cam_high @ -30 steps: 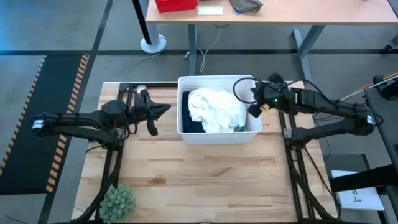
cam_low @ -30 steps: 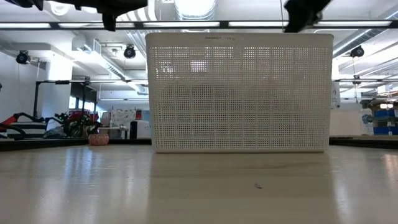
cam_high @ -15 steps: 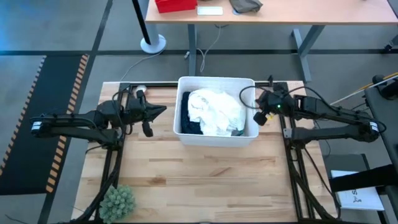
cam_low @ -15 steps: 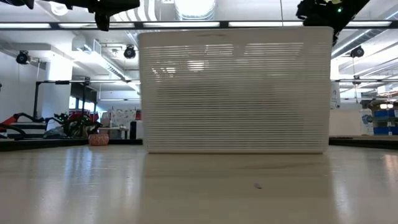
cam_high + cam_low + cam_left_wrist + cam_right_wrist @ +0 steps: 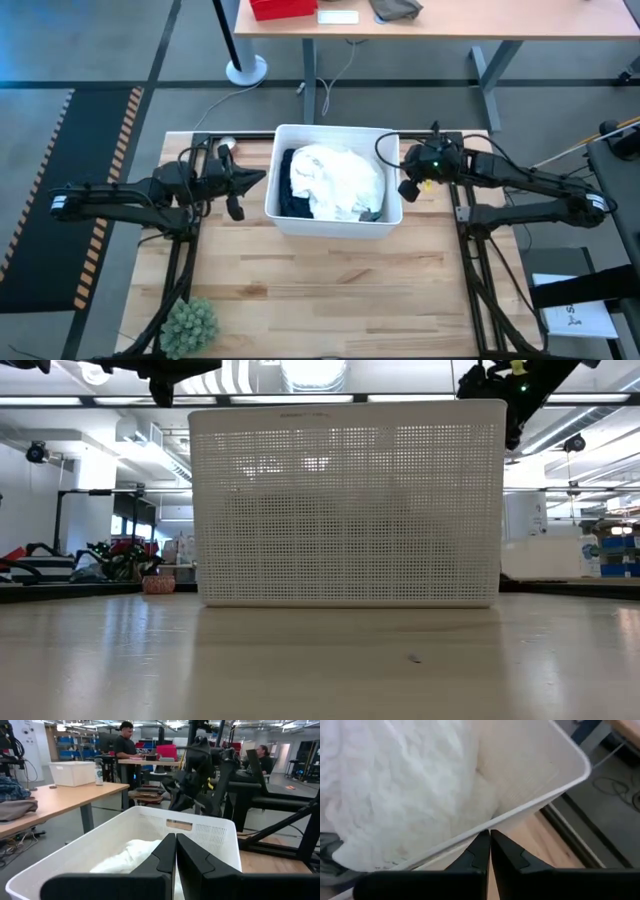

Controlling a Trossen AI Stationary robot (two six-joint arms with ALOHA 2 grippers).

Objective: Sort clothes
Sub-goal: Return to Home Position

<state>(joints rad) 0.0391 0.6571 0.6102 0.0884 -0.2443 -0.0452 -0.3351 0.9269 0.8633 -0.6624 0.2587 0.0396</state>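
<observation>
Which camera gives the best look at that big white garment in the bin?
The high view: it looks straight down on the white garment in the bin. Both wrist views catch only part; the low view shows just the bin's wall.

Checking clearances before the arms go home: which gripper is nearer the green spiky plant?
Left. The left gripper is beside the white bin's left wall, on the plant's side. The right gripper is at the bin's right rim, with the bin between it and the plant.

no legible text, labels or numbers
</observation>
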